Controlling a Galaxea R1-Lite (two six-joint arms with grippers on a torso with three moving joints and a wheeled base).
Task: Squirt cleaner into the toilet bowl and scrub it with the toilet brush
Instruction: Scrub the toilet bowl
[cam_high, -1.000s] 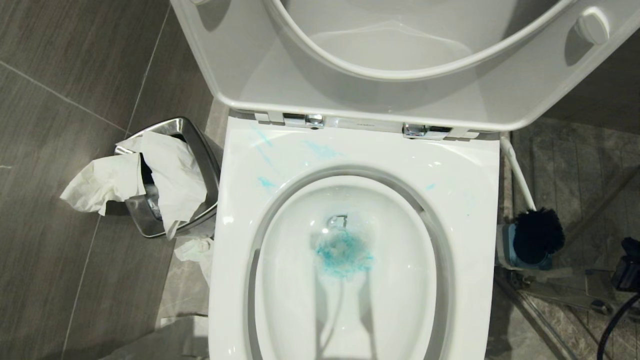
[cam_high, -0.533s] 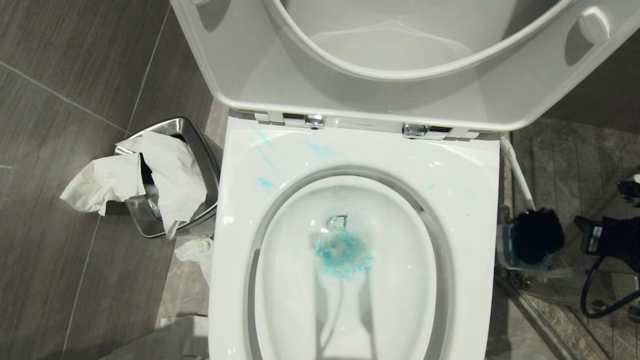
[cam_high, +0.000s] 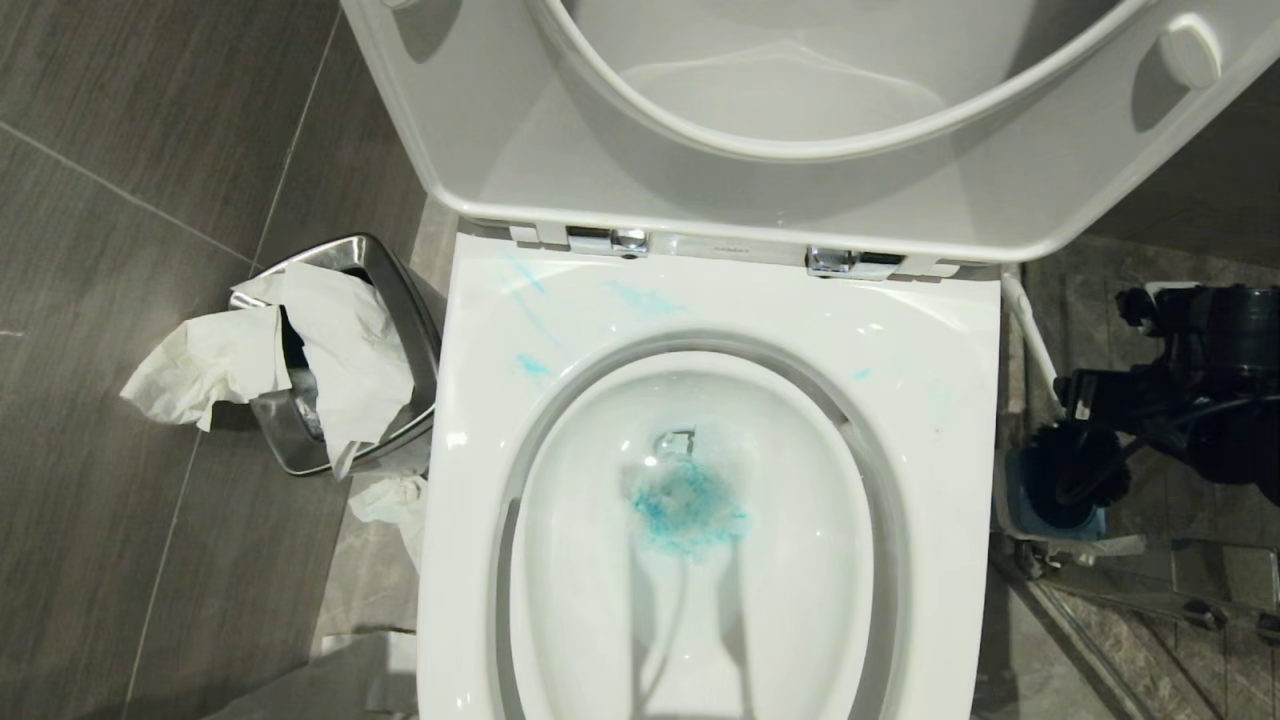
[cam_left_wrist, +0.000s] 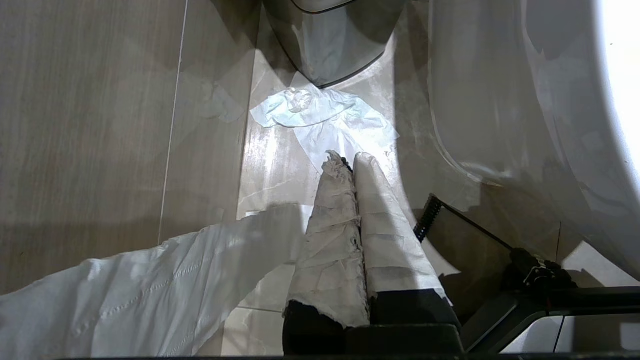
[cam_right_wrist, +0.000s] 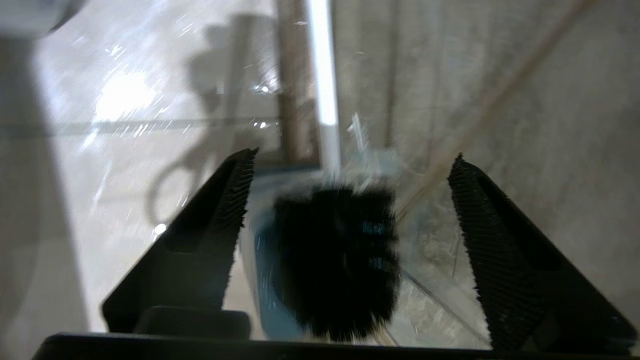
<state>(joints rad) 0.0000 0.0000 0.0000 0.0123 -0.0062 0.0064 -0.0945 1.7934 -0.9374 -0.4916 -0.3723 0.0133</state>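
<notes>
Currently the right hand (cam_right_wrist: 350, 200) stands wide open above the toilet brush (cam_high: 1075, 475), which sits bristle-down in its holder (cam_high: 1010, 490) beside the toilet bowl (cam_high: 960, 400). Risk: closing on bristles, not handle (cam_high: 1030, 340), tips the holder. Left hand (cam_left_wrist: 352, 165) closed, parked by the floor.

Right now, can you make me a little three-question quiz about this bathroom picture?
1. True or false: the toilet brush sits in its holder.
2. Which end effector is open: A left, B right?
3. Fill in: the cleaner in the toilet bowl is coloured ____.

Key: 1 true. 2 B; its jaws stand wide apart by the brush, holding nothing. 3 blue.
</notes>
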